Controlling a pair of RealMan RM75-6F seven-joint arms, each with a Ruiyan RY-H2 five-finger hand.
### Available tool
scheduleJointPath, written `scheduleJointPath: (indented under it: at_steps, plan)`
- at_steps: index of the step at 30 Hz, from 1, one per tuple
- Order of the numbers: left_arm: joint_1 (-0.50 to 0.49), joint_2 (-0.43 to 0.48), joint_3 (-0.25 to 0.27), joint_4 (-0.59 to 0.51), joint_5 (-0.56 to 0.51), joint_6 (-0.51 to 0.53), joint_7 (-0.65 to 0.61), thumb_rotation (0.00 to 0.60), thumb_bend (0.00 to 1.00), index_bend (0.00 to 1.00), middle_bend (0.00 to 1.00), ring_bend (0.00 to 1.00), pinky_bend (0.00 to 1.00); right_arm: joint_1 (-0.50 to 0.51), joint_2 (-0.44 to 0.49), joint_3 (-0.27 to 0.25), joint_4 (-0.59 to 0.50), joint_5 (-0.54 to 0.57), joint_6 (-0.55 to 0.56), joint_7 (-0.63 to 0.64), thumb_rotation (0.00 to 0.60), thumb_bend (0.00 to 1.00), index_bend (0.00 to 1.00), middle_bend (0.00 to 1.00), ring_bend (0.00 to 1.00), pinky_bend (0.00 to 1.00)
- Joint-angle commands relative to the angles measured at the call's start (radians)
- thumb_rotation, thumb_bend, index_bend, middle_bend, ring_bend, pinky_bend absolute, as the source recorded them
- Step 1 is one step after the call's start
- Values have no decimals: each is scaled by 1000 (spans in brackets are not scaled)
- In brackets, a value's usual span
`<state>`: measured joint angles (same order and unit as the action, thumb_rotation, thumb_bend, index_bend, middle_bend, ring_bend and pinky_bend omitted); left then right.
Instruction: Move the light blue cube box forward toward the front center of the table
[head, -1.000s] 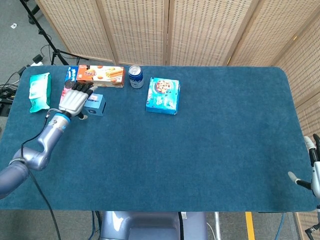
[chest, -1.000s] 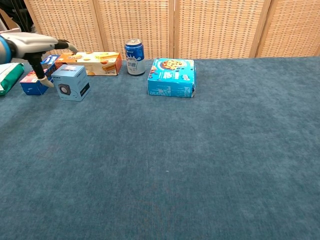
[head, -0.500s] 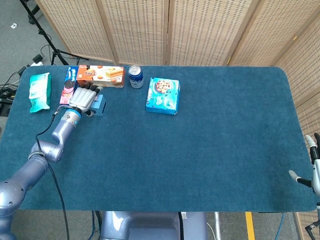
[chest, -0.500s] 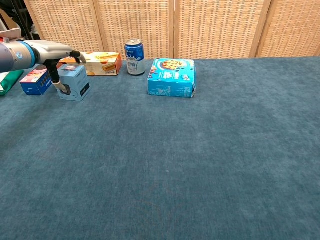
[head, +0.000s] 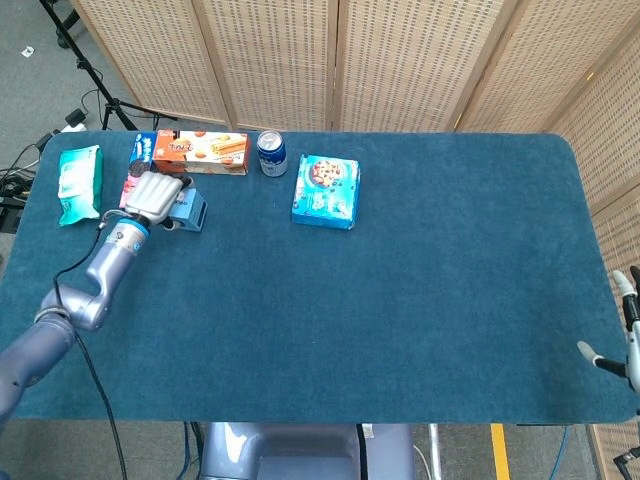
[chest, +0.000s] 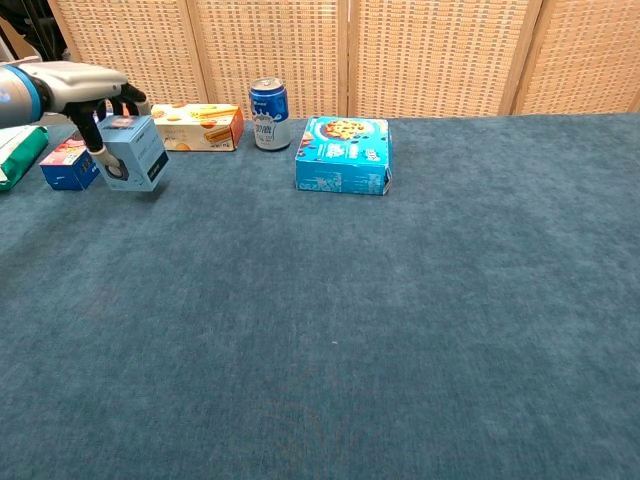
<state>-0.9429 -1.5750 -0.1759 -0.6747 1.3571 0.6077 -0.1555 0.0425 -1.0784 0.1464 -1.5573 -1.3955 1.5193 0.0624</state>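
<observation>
Lifting now: we note the light blue cube box (chest: 132, 152), flat on the table half a second back, tilted and raised just clear of the pile, clasped from the left side by our left hand (head: 153, 195) at the far left. We judge the carry toward front center barely begun.

- Table (head: 420, 300): deep blue, carpet-like nap.
- Blue flat carton (chest: 343, 154): glossy card.
- Orange biscuit box (chest: 198, 125): long, rectangular.
- Can (chest: 268, 114): smooth cylinder.
- Right hand (head: 628, 345): at the frame edge, holding nothing, fingers apart.
</observation>
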Motion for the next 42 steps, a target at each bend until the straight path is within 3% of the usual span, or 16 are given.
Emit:
scheduleJointPath:
  at_steps: [1, 6, 13, 19, 30, 31, 33, 34, 35, 38, 42]
  plan:
    - [63, 214, -2, -322, -59, 12, 73, 600, 207, 444, 539, 358, 369, -7, 6, -5, -5, -16, 14, 14, 600, 0, 0, 0, 0, 0]
    - [148, 457, 6, -777, -241, 75, 273, 600, 209, 444, 539, 358, 370, -18, 19, -13, -9, -46, 36, 53, 600, 0, 0, 0, 0, 0]
    - [205, 506, 61, -1005, -379, 214, 451, 600, 209, 444, 539, 358, 370, -25, 31, -21, -8, -78, 55, 94, 600, 0, 0, 0, 0, 0]
    - [244, 448, 101, -1043, -468, 317, 538, 600, 203, 444, 539, 358, 370, -30, 39, -27, -3, -94, 64, 129, 600, 0, 0, 0, 0, 0]
    - [227, 305, 120, -1007, -573, 348, 640, 600, 200, 444, 536, 358, 370, -33, 44, -27, 8, -100, 73, 161, 600, 0, 0, 0, 0, 0]
    - [224, 293, 120, -1003, -579, 348, 643, 600, 195, 442, 491, 338, 352, -34, 45, -27, 8, -99, 74, 164, 600, 0, 0, 0, 0, 0]
    - [222, 282, 125, -1002, -582, 353, 657, 600, 170, 358, 265, 190, 247, -35, 46, -26, 9, -98, 76, 169, 600, 0, 0, 0, 0, 0]
    - [221, 281, 129, -1004, -581, 351, 663, 600, 140, 238, 94, 68, 146, -35, 46, -26, 9, -98, 77, 170, 600, 0, 0, 0, 0, 0]
    - [220, 283, 136, -1010, -579, 345, 669, 600, 119, 151, 19, 13, 94, -36, 46, -26, 10, -98, 78, 172, 600, 0, 0, 0, 0, 0]
    - [225, 300, 135, -1038, -556, 333, 639, 600, 78, 33, 0, 0, 44, -38, 48, -25, 12, -97, 82, 180, 600, 0, 0, 0, 0, 0]
    - [253, 344, 135, -1074, -440, 335, 556, 600, 64, 21, 0, 0, 43, -41, 50, -24, 14, -96, 85, 190, 600, 0, 0, 0, 0, 0]
